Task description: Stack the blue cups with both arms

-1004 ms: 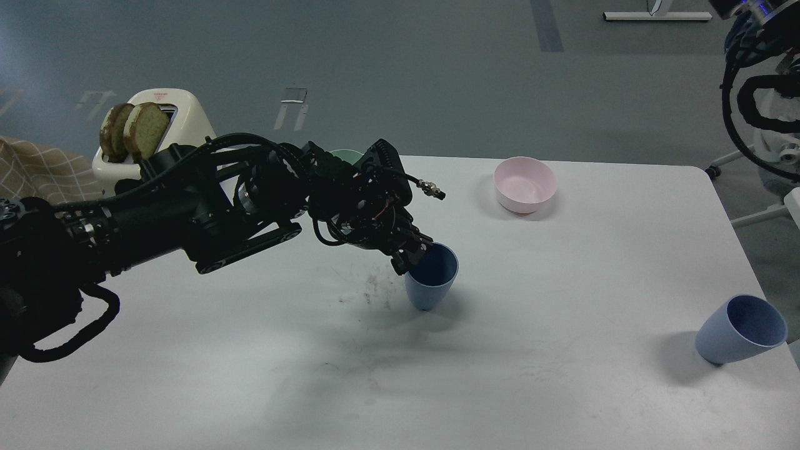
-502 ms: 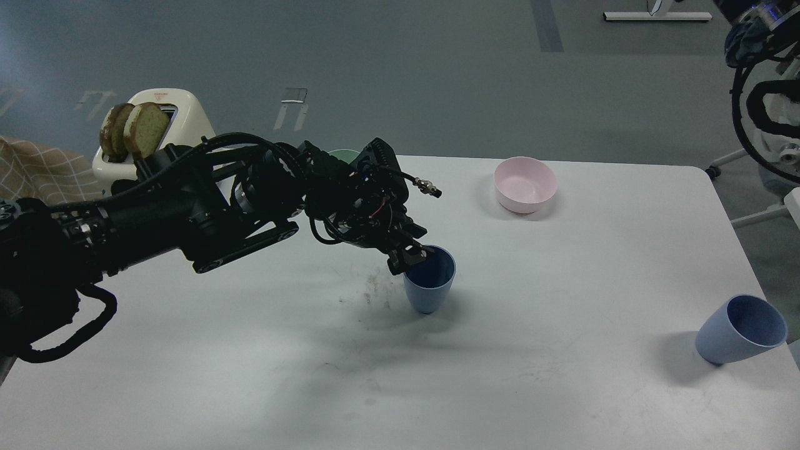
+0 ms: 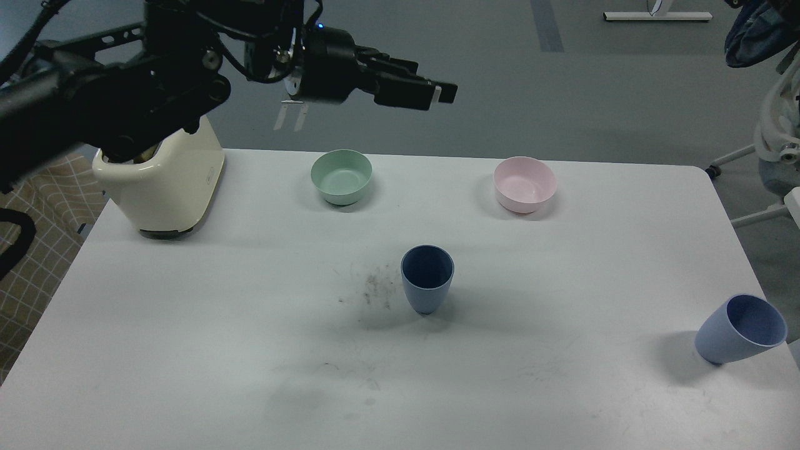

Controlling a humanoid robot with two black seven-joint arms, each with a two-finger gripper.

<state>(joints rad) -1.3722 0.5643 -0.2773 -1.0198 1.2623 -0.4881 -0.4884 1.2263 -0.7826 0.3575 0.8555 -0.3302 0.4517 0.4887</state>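
One blue cup (image 3: 427,279) stands upright on the white table (image 3: 187,350) near its middle, with nothing touching it. The second blue cup (image 3: 740,329) stands upright at the table's right edge, its mouth facing up. My left arm comes in from the upper left. The left gripper (image 3: 440,95) is raised high above the table's far edge, well above and behind the middle cup; its fingers point right, slightly parted and empty. Only a dark part of the right arm (image 3: 757,32) shows at the top right corner, and its gripper is out of view.
A green bowl (image 3: 342,176) and a pink bowl (image 3: 524,184) stand at the back of the table. A cream toaster (image 3: 164,181) stands at the back left, partly behind my left arm. A checked cloth (image 3: 37,250) lies off the left edge. Dark smudges (image 3: 375,289) mark the table left of the middle cup.
My left gripper let go of the middle cup's rim and rose up and back, clear of the table. The cup went from tilted to upright. The green bowl is now uncovered.
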